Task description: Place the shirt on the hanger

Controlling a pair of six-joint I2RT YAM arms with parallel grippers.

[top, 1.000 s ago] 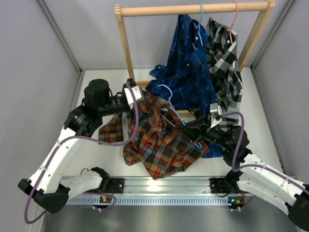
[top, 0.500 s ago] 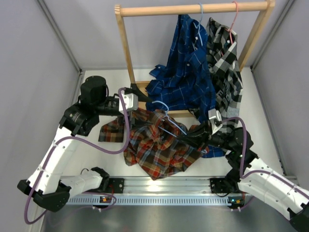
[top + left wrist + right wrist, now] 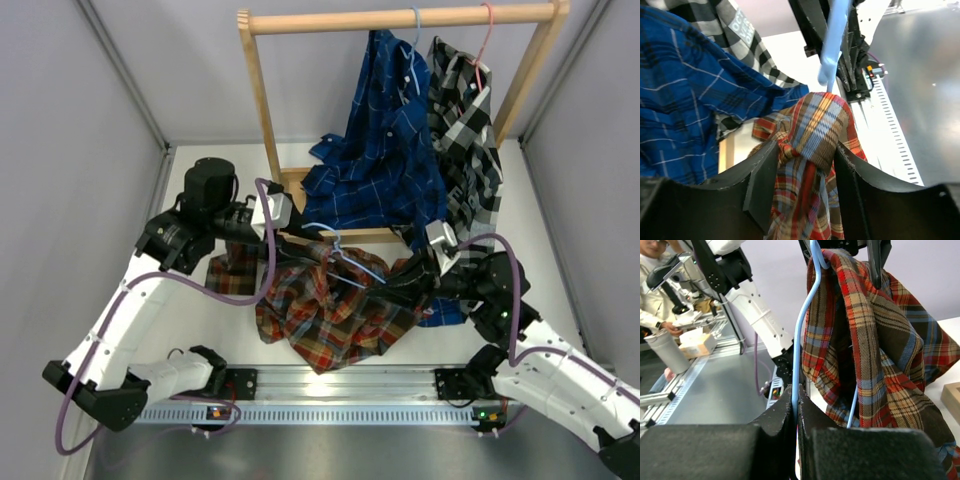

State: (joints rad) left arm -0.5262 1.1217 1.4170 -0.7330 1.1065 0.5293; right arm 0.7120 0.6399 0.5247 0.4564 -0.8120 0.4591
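The left pincer (image 3: 805, 148) is in front of the wooden rack (image 3: 258, 110), near its left post, and it points to the right. Its two fingers (image 3: 762, 185) are closing on both sides of a bunched-up bit of the shirt (image 3: 330, 318), but it is not yet grasping the shirt.

The shirt is red-orange with dark and yellow checks. It hangs in a messy heap just in front of the rack's bottom bar, over the white worktop (image 3: 540, 225). One loose part trails out toward the rack's left side.

The thin light-blue hanger (image 3: 345, 268) sticks out of the top of the shirt, in front of the rack's bottom bar. From the right wrist, the cloth is draped over one side of the hanger.

The right pincer (image 3: 796, 390) is in front of the rack's right half. It is clenched tight on the hanger's wire.

A blue checked shirt (image 3: 385, 130) and a black-and-white checked shirt (image 3: 465, 120) hang from the rack's top bar, toward its right end.
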